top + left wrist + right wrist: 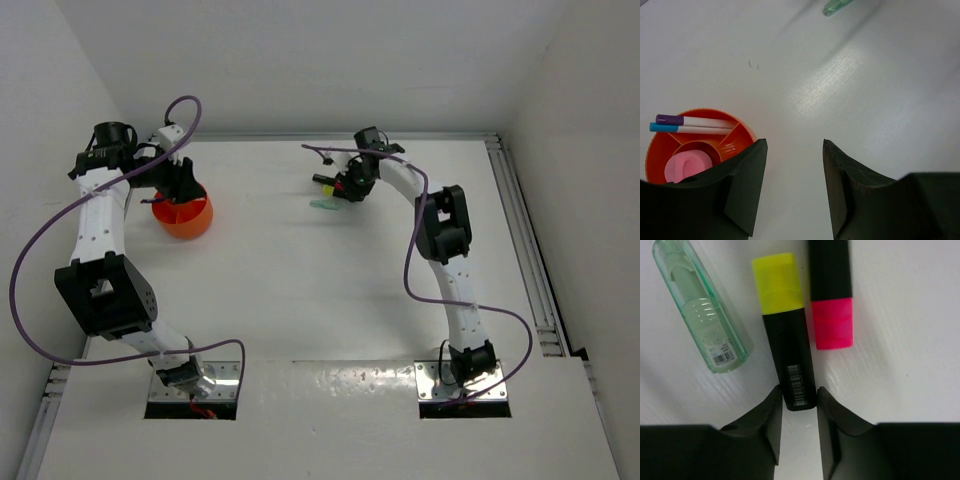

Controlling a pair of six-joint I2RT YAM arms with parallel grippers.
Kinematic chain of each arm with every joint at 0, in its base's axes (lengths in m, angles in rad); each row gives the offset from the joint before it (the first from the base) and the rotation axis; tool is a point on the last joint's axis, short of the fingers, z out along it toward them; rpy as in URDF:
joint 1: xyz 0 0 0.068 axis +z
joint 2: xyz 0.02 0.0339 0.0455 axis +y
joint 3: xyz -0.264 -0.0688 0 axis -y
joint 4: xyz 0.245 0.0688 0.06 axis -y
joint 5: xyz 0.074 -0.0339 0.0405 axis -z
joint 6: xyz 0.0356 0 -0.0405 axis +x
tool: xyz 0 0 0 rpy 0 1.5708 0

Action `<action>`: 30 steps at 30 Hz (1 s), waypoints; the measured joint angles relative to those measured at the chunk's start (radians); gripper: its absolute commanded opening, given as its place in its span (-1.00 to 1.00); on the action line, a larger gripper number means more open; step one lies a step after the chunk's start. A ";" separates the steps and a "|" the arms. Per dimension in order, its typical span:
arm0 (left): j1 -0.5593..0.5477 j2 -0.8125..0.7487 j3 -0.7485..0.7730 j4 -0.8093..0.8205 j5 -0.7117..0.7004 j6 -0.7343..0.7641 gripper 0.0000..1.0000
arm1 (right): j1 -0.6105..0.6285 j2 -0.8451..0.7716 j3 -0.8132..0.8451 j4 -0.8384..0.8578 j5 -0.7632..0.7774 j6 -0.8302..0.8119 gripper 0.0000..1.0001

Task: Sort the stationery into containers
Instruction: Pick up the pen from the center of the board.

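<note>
The orange bowl point(184, 218) stands at the far left; in the left wrist view point(700, 116) it holds a white pen with a purple tip point(695, 120), a blue-tipped pen point(685, 129) and a pink chunky item point(686, 166). My left gripper point(184, 188) point(795, 142) is open and empty, above the bowl's right rim. My right gripper point(344, 189) point(799, 392) is shut on the butt end of a black highlighter with a yellow cap point(785, 330), low on the table. A black highlighter with a pink cap point(831, 305) lies beside it on the right, and a clear green item point(702, 310) point(325, 205) on the left.
White walls stand close on the left, far and right sides. A metal rail point(525, 250) runs along the table's right edge. Purple cables loop over both arms.
</note>
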 measured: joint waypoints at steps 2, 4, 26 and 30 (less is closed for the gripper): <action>0.000 0.000 0.000 0.000 0.000 0.000 0.09 | 0.002 -0.015 -0.027 0.008 -0.002 -0.032 -0.58; 0.000 0.000 0.000 -0.001 0.001 0.000 0.10 | 0.005 -0.054 -0.088 0.004 -0.002 -0.058 -0.64; -0.104 -0.451 -0.690 0.692 0.227 -0.748 0.24 | 0.097 -0.823 -0.631 0.092 -0.284 0.448 -1.00; -0.200 -0.463 -0.721 0.887 0.158 -1.004 0.34 | 0.192 -0.829 -0.630 0.161 -0.327 0.617 -1.00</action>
